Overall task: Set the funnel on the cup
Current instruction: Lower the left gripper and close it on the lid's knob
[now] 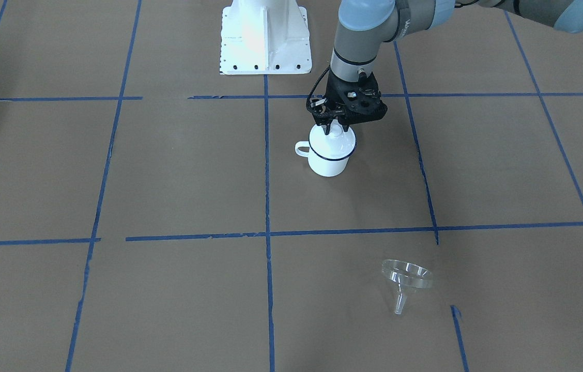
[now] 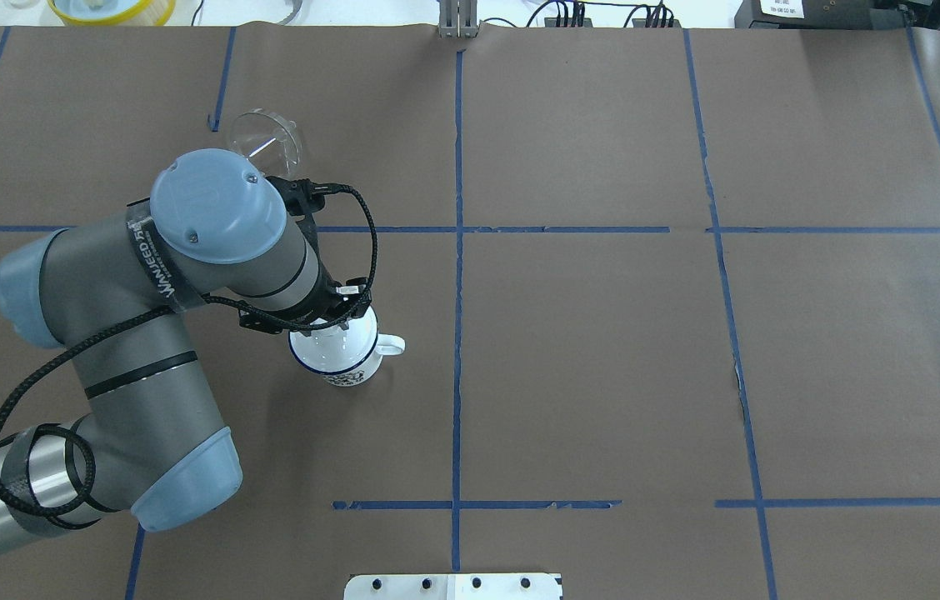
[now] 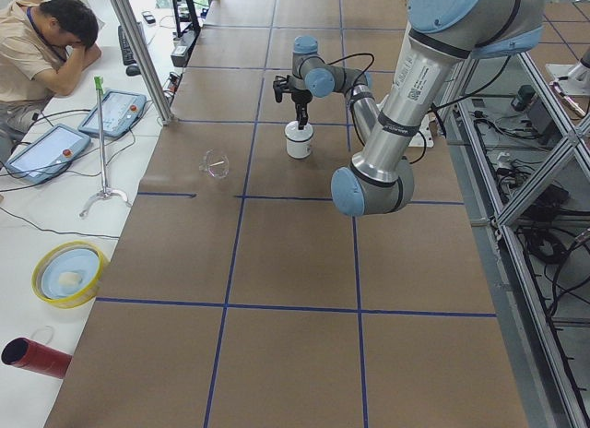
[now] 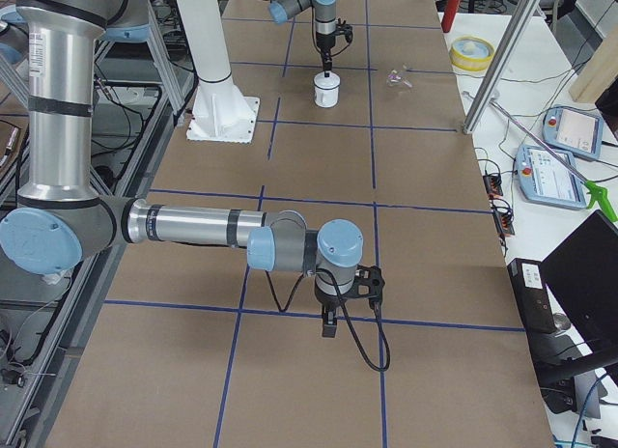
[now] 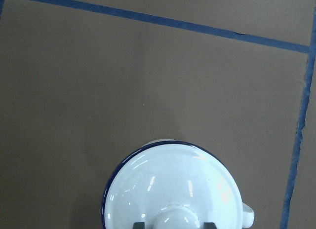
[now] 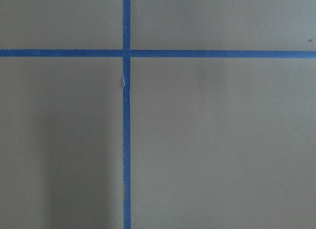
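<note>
Jaws of left gripper (image 1: 328, 129) straddle lid (image 5: 170, 184) knob atop cup (image 1: 327, 163), clamp unclear; squeeze centred, no lift yet, cup steady; funnel (image 1: 405, 276) lies far side.

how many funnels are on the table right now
1. The clear funnel lies on the brown paper on the robot's left, toward the operators' side, apart from the lidded white mug. No other shows in any view.

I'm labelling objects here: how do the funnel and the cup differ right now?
The funnel is clear; the cup is white with a dark blue rim. The funnel lies tipped on its side, untouched; the cup stands upright under a lid, with the left gripper at its knob. Both rest on the table.
</note>
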`<state>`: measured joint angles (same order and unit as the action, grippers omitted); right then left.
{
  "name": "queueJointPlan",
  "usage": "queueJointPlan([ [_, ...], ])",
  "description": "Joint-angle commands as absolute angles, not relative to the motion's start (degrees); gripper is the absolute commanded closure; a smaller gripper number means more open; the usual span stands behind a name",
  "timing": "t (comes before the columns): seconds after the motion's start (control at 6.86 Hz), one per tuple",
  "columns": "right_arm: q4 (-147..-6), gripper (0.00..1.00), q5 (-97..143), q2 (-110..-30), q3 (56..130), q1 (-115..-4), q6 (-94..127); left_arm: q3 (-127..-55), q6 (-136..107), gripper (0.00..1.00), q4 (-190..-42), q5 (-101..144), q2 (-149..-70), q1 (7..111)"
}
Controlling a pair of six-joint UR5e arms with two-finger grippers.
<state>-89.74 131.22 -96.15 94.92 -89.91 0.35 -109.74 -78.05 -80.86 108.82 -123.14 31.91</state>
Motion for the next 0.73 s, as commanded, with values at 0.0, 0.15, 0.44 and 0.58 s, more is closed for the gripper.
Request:
queueJointPlan([
  [0.0,-89.7,0.00,131.2,-96.2,94.9,-89.9,0.4,-109.9,-78.0,0.76,-80.9,108.8,-123.2,31.9],
  [0.15,-89.7,0.00,131.2,-96.2,94.9,-89.9,0.4,-110.0,-78.0,1.00,-80.9,108.8,-123.3,32.0],
  [0.44,-89.7,0.00,131.2,-96.2,94.9,-89.9,0.4,-113.1,-77.9,1.00,-80.4,109.0,-123.3,34.4],
  [0.58,-89.7,0.00,131.2,-96.2,94.9,-89.9,0.4,-116.7,-77.2,1.00,-77.0,109.5,-123.6,37.9],
])
